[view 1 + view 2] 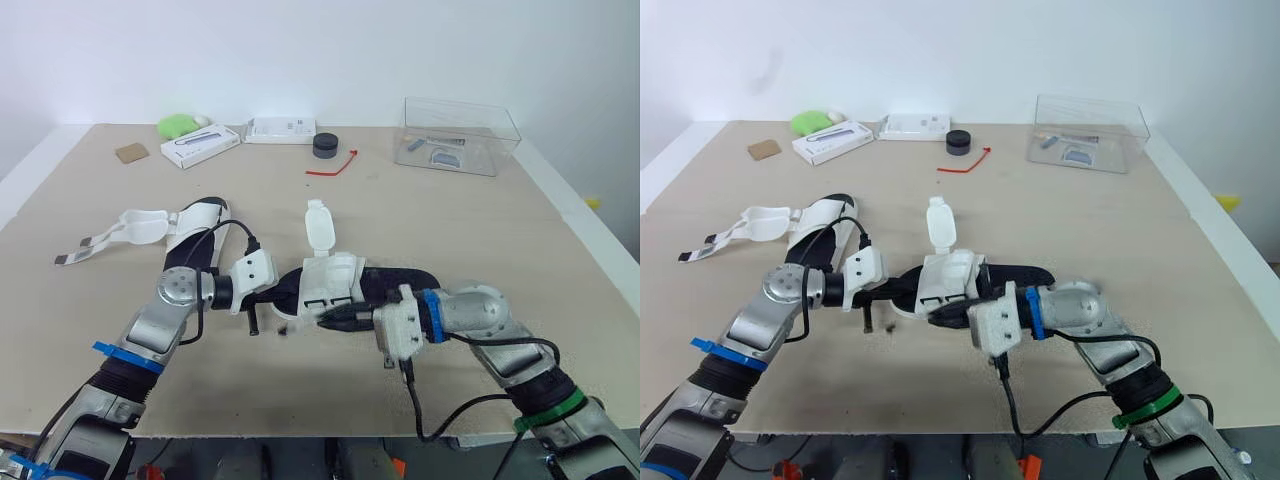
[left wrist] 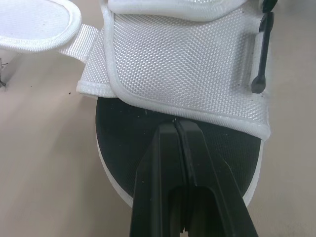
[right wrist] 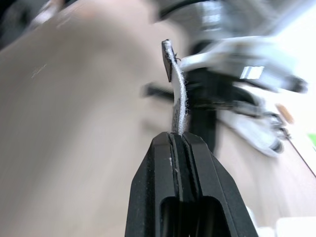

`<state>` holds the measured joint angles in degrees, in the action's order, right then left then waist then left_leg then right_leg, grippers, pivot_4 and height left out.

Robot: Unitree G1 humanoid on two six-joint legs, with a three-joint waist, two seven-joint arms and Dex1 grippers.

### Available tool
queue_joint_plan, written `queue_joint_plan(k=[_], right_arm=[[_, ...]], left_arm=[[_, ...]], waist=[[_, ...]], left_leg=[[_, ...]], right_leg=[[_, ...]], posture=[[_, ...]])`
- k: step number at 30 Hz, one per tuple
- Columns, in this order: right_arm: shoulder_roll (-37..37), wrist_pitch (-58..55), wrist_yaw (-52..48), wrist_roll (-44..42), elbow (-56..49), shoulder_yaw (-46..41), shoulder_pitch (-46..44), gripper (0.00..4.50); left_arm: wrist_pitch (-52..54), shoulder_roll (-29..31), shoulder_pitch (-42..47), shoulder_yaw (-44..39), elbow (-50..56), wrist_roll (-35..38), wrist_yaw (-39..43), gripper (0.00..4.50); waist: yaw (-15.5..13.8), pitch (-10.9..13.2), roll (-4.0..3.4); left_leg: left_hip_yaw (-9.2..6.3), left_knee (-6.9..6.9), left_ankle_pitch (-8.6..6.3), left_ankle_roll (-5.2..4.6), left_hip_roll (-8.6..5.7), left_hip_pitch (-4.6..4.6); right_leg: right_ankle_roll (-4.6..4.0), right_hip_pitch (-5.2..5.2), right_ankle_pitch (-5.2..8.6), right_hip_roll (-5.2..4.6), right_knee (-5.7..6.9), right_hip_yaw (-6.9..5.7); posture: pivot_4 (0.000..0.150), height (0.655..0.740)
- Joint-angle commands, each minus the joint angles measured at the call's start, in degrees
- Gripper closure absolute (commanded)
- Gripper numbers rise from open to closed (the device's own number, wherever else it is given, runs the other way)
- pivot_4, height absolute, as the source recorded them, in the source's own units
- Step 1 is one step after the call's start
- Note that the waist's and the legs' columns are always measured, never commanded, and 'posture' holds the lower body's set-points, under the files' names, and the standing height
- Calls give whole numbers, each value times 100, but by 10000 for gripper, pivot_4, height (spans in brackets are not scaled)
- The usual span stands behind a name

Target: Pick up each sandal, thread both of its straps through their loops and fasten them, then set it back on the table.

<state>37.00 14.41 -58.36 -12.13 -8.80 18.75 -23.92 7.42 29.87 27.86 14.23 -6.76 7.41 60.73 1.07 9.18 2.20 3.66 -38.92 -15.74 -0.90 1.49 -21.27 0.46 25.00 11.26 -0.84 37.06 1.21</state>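
Observation:
A white-strapped sandal with a black sole [image 1: 340, 285] lies at the middle of the table, one white flap [image 1: 320, 225] pointing away from me. My left gripper [image 1: 283, 298] is at its left end. In the left wrist view its fingers [image 2: 163, 163] are shut, with the tips over the black insole at the edge of the white upper [image 2: 187, 64]. My right gripper [image 1: 325, 320] is at the sandal's near side, shut on a thin grey strap end [image 3: 177, 89]. A second sandal [image 1: 195, 228] lies further left with its straps [image 1: 110, 235] spread open.
At the back stand a clear plastic box [image 1: 460, 135], a black round object [image 1: 326, 145], a red tie [image 1: 335, 165], two white boxes [image 1: 200, 145] [image 1: 280, 130], a green object [image 1: 178, 125] and a brown card [image 1: 131, 153]. The table's front edge [image 1: 300, 432] is close.

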Motion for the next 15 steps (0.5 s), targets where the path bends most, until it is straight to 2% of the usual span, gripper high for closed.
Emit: queue_joint_plan(k=[1, 15], right_arm=[[-190, -908, 425, -472, -431, -470, 39, 44711], [-1068, -3632, 1972, -1194, -490, -1399, -117, 44711]], left_arm=[[54, 15, -37, 137, -170, -136, 68, 45000], [58, 27, -5, 138, -196, -149, 132, 45000]], waist=[[0, 0, 0], [7, 0, 0]], left_leg=[[-1, 0, 0, 0, 0, 0], [-1, 0, 0, 0, 0, -6]], right_leg=[[0, 0, 0, 0, 0, -1], [16, 4, 10, 0, -1, 0]], posture=[[1500, 7400], [1500, 7400]])
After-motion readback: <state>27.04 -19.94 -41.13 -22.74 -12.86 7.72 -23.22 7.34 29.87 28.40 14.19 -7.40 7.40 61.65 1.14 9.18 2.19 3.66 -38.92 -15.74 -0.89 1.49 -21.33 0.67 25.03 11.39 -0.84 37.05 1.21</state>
